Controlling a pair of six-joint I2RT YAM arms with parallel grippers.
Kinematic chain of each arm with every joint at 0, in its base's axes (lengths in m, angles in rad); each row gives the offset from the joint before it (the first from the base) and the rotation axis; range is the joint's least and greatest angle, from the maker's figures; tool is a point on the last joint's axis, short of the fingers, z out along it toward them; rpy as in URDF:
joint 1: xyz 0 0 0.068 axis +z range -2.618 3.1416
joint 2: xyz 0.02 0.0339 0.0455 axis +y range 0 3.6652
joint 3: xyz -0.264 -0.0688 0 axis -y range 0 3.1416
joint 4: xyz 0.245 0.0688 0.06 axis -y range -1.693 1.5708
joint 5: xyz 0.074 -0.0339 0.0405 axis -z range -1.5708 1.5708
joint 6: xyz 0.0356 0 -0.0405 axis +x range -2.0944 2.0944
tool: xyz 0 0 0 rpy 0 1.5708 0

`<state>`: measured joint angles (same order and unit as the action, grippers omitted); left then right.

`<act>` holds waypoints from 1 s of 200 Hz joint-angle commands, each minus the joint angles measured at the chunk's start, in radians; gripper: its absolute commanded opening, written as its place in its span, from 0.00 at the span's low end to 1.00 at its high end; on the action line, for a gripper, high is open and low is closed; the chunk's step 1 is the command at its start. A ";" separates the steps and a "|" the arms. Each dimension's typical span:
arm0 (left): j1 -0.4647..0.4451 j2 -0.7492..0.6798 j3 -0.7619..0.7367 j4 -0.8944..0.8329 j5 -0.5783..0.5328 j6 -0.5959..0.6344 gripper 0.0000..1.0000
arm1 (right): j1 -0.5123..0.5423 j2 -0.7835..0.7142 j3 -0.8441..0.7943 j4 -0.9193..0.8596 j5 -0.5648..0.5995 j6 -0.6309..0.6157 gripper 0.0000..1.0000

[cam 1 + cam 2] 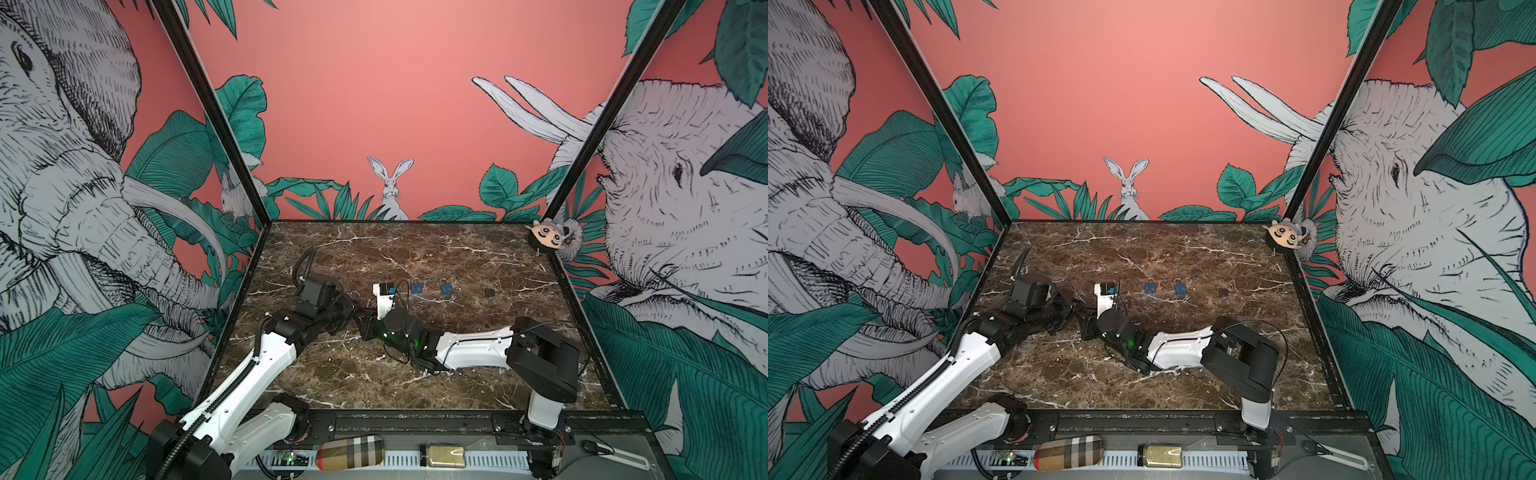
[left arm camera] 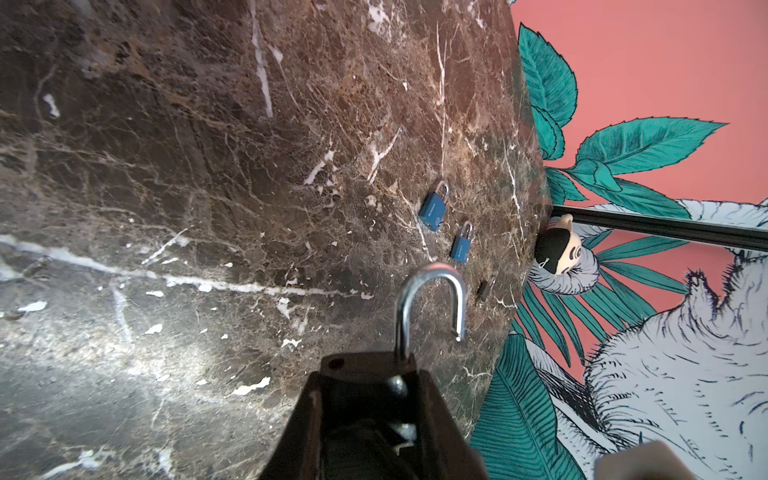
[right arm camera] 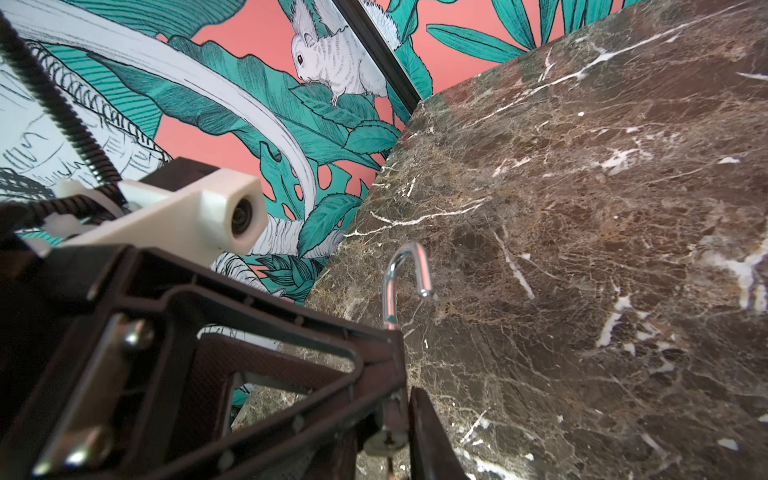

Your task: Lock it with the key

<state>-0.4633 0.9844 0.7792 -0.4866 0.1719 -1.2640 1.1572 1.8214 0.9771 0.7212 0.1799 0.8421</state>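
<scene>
Left claw [image 2: 374,399] clenched on open padlock [image 2: 430,299]. Right claw [image 1: 365,322] at its base, grip unclear. Next, probably: close shackle, turn key.

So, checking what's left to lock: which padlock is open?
The padlock in the left gripper: its shackle has one end free. The two blue padlocks on the table look shut; the black one is too small to judge.

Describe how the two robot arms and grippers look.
Both have white shells and black joints. The left arm carries a ribbed black cable conduit; the right arm shows thin black wires and a green light. The left gripper and right gripper are black.
</scene>
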 commanded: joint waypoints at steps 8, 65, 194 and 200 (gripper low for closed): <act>-0.003 -0.025 -0.012 0.023 0.010 -0.015 0.15 | -0.006 0.003 0.019 0.069 -0.009 -0.007 0.21; -0.003 -0.028 -0.022 0.035 0.018 -0.023 0.15 | -0.011 0.004 0.024 0.059 -0.010 -0.006 0.11; 0.050 -0.191 0.128 -0.185 0.018 0.241 0.65 | -0.073 -0.238 -0.085 -0.126 -0.280 -0.087 0.00; 0.051 -0.195 0.147 -0.215 0.017 0.282 0.67 | -0.074 -0.264 -0.095 -0.138 -0.300 -0.087 0.00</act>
<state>-0.4225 0.8394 0.8383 -0.5625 0.1871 -1.1389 1.0931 1.6642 0.9127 0.6113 -0.0002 0.7795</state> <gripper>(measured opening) 0.642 0.130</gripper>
